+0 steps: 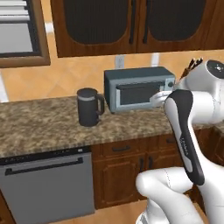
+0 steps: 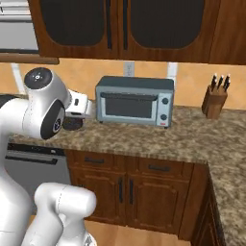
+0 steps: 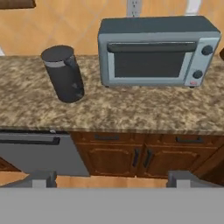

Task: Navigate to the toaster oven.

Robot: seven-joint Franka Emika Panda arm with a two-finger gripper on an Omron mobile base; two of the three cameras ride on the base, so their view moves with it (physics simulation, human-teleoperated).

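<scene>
On the left of the left base view a grey dishwasher (image 1: 48,183) sits under the speckled stone table (image 1: 39,127), with a window frame (image 1: 22,33) above it on the wall. Next along stands a dark cylindrical jug (image 1: 89,106) with a handle toward the right, upright on the table. Just beside it, apart from it, is the toaster oven (image 1: 135,89), a wide grey-blue box with a dark glass door and a bar handle, set at the back of the table against the orange wall under dark wooden cabinets (image 1: 131,24). The arm's white links cover the oven's right end in this view, and knife handles (image 1: 193,65) peek over the arm's elbow.

The right base view shows the oven's (image 2: 134,101) full front, with two knobs and a small red mark at its lower right, and the whole knife block (image 2: 215,98) well apart to the right where the table turns a corner. There the arm hides most of the jug.

The hand view looks down at the jug (image 3: 64,74) on the left and the oven (image 3: 155,52) on the right, with drawers and cabinet doors (image 3: 144,155) below. The gripper (image 3: 111,178) shows two fingertips set wide apart at the bottom, spread and holding nothing.
</scene>
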